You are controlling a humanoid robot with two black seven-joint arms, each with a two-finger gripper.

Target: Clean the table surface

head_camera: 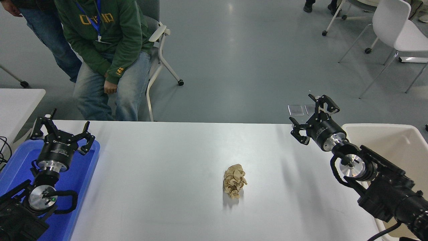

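Table surface [160, 187] bears crumpled paper [234, 180].

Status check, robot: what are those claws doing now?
Right claw open, empty, above table surface. Left claw open, parked over blue tray. Crumpled brown paper untouched. Nothing blocking.

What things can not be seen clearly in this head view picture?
- Beige bin: the right arm covers much of its inside, and the right edge cuts it off.
- Blue tray: the parked left arm and left pincer hide part of it.
- Crumpled brown paper on the table surface: its underside is hidden.
- Right pincer: open, height above the table unclear.
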